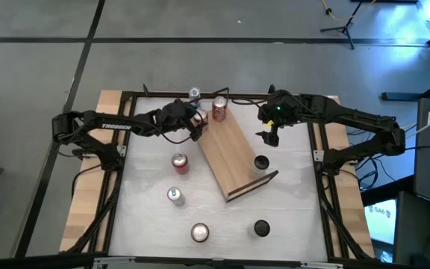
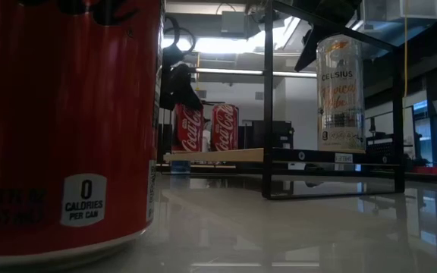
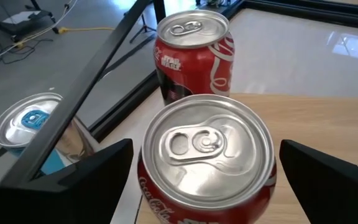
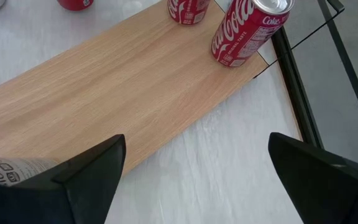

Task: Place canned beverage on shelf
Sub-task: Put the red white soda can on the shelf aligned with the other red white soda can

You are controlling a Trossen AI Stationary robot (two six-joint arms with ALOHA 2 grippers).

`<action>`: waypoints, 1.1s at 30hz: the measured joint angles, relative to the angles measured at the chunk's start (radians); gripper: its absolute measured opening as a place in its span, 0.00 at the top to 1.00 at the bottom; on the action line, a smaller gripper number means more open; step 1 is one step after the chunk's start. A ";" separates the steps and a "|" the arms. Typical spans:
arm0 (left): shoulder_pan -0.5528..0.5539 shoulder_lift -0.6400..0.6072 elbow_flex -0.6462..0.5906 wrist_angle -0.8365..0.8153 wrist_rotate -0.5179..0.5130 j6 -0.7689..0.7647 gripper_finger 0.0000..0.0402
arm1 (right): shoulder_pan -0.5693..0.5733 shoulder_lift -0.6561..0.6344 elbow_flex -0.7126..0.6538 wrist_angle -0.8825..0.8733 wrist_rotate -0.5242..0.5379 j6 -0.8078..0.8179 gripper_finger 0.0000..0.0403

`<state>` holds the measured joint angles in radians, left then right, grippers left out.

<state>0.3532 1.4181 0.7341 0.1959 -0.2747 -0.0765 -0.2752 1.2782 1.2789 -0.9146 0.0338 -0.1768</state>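
The light-wood shelf [image 1: 234, 157] lies slantwise mid-table, with black wire rails [image 2: 268, 98] at its ends. Two red cola cans stand upright on its far end: one [image 1: 219, 110] at the far corner, the other [image 3: 207, 155] between the fingers of my left gripper [image 1: 200, 125]. That gripper is open; its fingers stand on either side of the can with a small gap each side. My right gripper [image 1: 269, 137] is open and empty above the table beside the shelf's right edge. A Celsius can [image 2: 340, 95] stands on the shelf's near end.
A silver-blue can [image 1: 194, 95] stands beyond the shelf's far rail. Loose cans stand on the white table: red [image 1: 180, 163], silver [image 1: 175, 196], a red zero-calorie can [image 1: 200, 232] near the front, black [image 1: 261, 228]. The shelf's middle [image 4: 135, 87] is bare wood.
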 joint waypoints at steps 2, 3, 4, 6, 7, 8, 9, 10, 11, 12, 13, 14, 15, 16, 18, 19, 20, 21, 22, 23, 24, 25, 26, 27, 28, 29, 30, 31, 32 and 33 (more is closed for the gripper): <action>0.000 0.000 0.000 0.000 0.000 0.000 0.02 | 0.000 0.000 0.000 0.000 0.000 0.000 0.03; 0.000 0.000 0.000 0.000 0.000 0.000 0.02 | 0.000 0.000 0.000 0.000 0.000 0.000 0.03; 0.000 0.000 0.000 0.000 0.000 0.000 0.02 | 0.000 0.000 0.000 0.000 0.000 0.000 0.03; 0.000 0.000 0.000 0.000 0.000 0.000 0.02 | 0.000 0.000 0.000 0.000 0.000 0.000 0.03; 0.000 -0.002 0.000 0.000 0.001 0.000 0.02 | 0.000 0.000 0.000 0.000 0.000 0.000 0.03; 0.000 -0.005 0.000 0.000 0.001 -0.001 0.02 | 0.000 0.000 0.000 0.000 0.000 0.000 0.03; 0.000 -0.007 0.000 0.003 0.001 0.000 0.02 | 0.000 0.000 0.000 0.000 0.000 0.000 0.03; 0.000 -0.008 0.000 0.010 0.001 0.000 0.02 | 0.000 0.000 0.000 0.000 0.000 0.000 0.03; 0.000 -0.011 0.000 0.013 0.001 0.000 0.02 | 0.000 0.000 0.000 0.000 0.000 0.000 0.03; 0.000 -0.017 0.000 0.008 0.002 0.000 0.02 | 0.000 0.000 0.000 0.000 0.000 0.000 0.03; 0.000 -0.024 0.000 0.008 0.001 0.000 0.02 | 0.000 0.000 0.000 0.000 0.000 0.000 0.03; 0.000 -0.031 0.000 0.017 0.000 0.000 0.02 | 0.000 0.000 0.000 0.000 0.000 0.000 0.03; 0.000 -0.038 0.000 0.019 0.000 0.000 0.02 | 0.000 0.000 0.000 0.000 0.000 0.000 0.03; 0.000 -0.045 0.000 0.017 0.000 0.000 0.02 | 0.000 0.000 0.000 0.000 0.000 0.000 0.03; 0.000 -0.058 0.000 0.020 0.001 0.000 0.02 | 0.000 0.000 0.000 0.000 0.000 0.000 0.03; 0.000 -0.068 0.000 0.023 0.002 0.000 0.02 | 0.000 0.000 0.000 0.000 0.000 0.000 0.03; 0.000 -0.078 0.000 0.024 0.005 0.000 0.02 | 0.000 0.000 0.000 0.000 0.000 0.000 0.03; 0.000 -0.087 0.000 0.024 0.004 0.000 0.02 | 0.000 0.000 0.000 0.000 0.000 0.000 0.03; -0.001 -0.096 0.000 0.024 0.005 0.000 0.02 | 0.000 0.000 0.000 0.000 0.000 0.000 0.03; -0.002 -0.107 0.000 0.021 0.006 0.000 0.02 | 0.000 0.000 0.000 0.000 0.000 0.000 0.03; -0.005 -0.116 0.000 0.020 0.006 0.000 0.02 | 0.000 0.000 0.000 0.000 0.000 0.000 0.03; -0.009 -0.125 0.000 0.025 0.006 0.000 0.02 | 0.000 0.000 0.000 0.000 0.000 0.000 0.03; -0.013 -0.138 0.000 0.018 0.006 0.000 0.02 | 0.000 0.000 0.000 0.000 0.000 0.000 0.03; -0.017 -0.151 0.000 0.009 0.007 0.000 0.02 | 0.000 0.000 0.000 0.000 0.000 0.000 0.03; -0.023 -0.163 0.000 0.006 0.007 0.000 0.02 | 0.000 0.000 0.000 0.000 0.000 0.000 0.03; -0.030 -0.176 0.000 -0.008 0.007 0.000 0.02 | 0.000 0.000 0.000 0.000 0.000 0.000 0.03; -0.036 -0.189 0.000 -0.026 0.007 0.000 0.02 | 0.000 0.000 0.000 0.000 0.000 0.000 0.03; -0.042 -0.199 0.000 -0.046 0.007 0.000 0.02 | 0.000 0.000 0.000 0.000 0.000 0.000 0.03; -0.049 -0.209 0.000 -0.064 0.006 -0.001 0.02 | 0.000 0.000 0.000 0.000 0.000 0.000 0.03; -0.057 -0.219 0.000 -0.083 0.007 -0.001 0.02 | 0.000 0.000 0.000 0.000 0.000 0.000 0.03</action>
<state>0.2964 1.1992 0.7345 0.1126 -0.2680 -0.0776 -0.2752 1.2785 1.2789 -0.9146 0.0341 -0.1768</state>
